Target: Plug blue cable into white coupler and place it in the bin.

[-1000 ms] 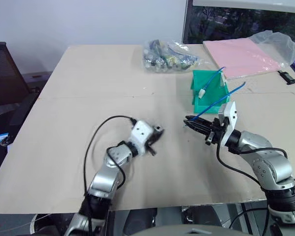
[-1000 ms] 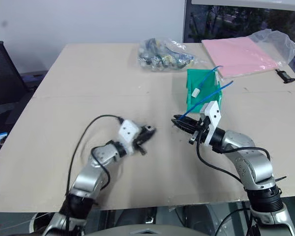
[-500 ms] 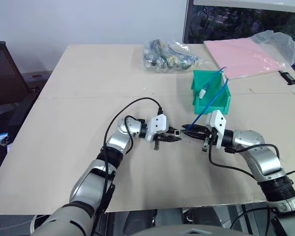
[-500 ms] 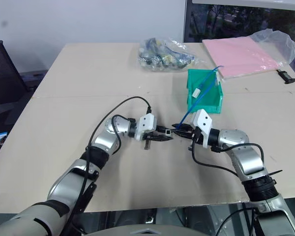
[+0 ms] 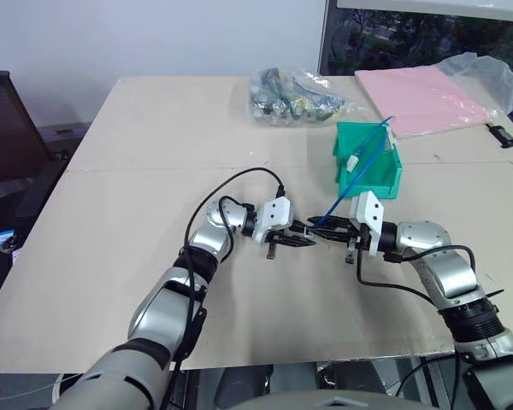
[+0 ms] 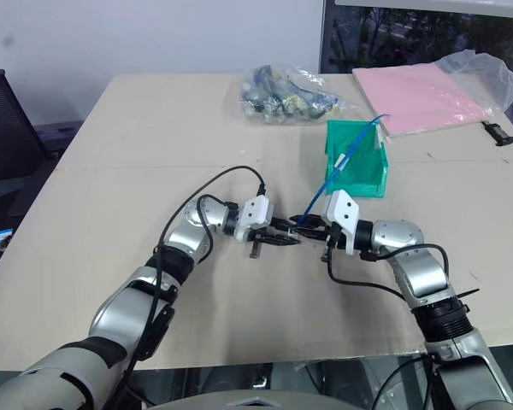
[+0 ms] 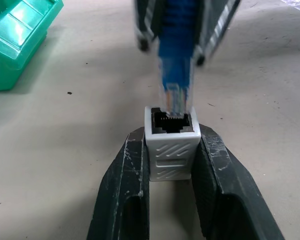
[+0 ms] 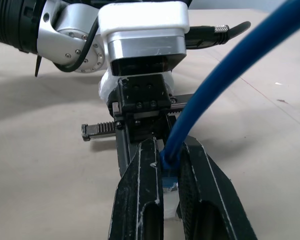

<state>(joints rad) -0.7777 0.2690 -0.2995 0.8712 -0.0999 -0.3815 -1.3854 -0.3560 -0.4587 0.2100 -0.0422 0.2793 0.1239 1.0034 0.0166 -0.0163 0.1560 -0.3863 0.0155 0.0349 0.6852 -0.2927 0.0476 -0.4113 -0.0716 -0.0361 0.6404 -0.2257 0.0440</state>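
My left gripper (image 7: 171, 137) is shut on the white coupler (image 7: 171, 157), a small ribbed block whose dark socket faces away from the fingers. My right gripper (image 8: 171, 150) is shut on the blue cable (image 8: 230, 55) just behind its plug. The plug (image 7: 176, 95) stands at the mouth of the socket, in line with it; how far it is in I cannot tell. Both grippers meet tip to tip (image 5: 315, 231) a little above the table's middle. From there the cable (image 5: 359, 175) rises and ends free in the air, with the green bin (image 5: 383, 178) behind it.
A clear bag of mixed cables (image 5: 295, 96) lies at the back of the table. A pink sheet (image 5: 427, 98) and crumpled clear plastic (image 5: 487, 73) lie at the back right. A white-tipped cable (image 5: 353, 161) rests in the bin. The table's front edge is near my arms.
The left gripper swung right with the coupler, turning to face the right gripper. The right gripper sank a little with the cable. Their tips, apart before, now meet.
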